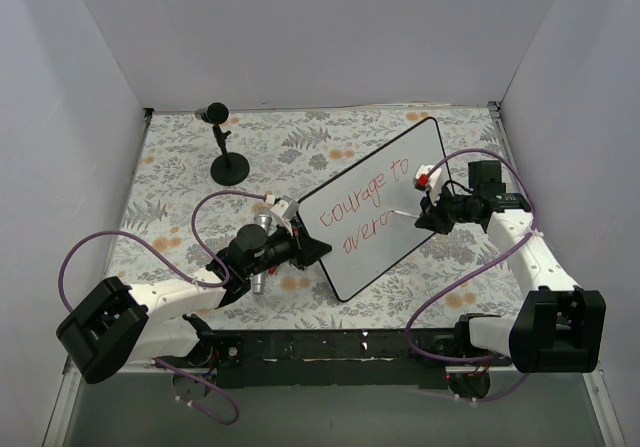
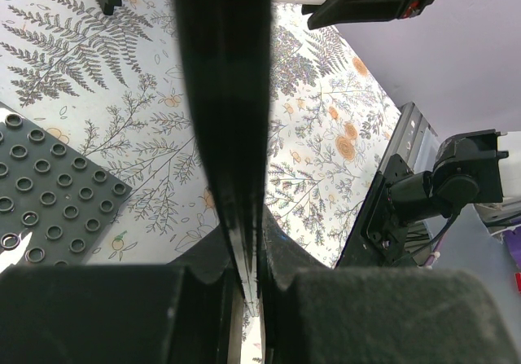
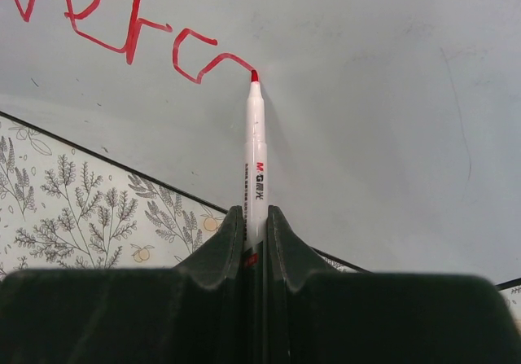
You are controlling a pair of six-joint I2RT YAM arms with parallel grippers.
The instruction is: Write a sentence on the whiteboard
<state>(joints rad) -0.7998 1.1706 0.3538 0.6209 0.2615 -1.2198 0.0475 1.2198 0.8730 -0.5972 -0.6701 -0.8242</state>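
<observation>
At whiteboard [image 1: 375, 252] edge: left fingers [image 2: 106, 315] clamp it | right fingers [image 3: 122, 315] pinch marker [image 3: 256, 152] | sentence [image 3: 130, 30] cropped

You have open table [image 1: 300, 142] between the whiteboard [image 1: 375, 252] and the black stand [image 1: 230, 169] at back left. Your left gripper [image 1: 303, 250] clamps the board's left edge beside a studded plate [image 2: 45, 193]; your right gripper [image 3: 255, 221] presses a marker [image 3: 255, 148] to its face.

Long white shells on the left arm [image 1: 170, 292] and the right arm [image 1: 527, 252] — big black boxy joints [image 1: 100, 327] at the bottom. Thin purple cables [image 1: 62, 279] looping off both. Fat black fingers [image 3: 122, 319], dull and smooth, with rounded humps near the tips.
</observation>
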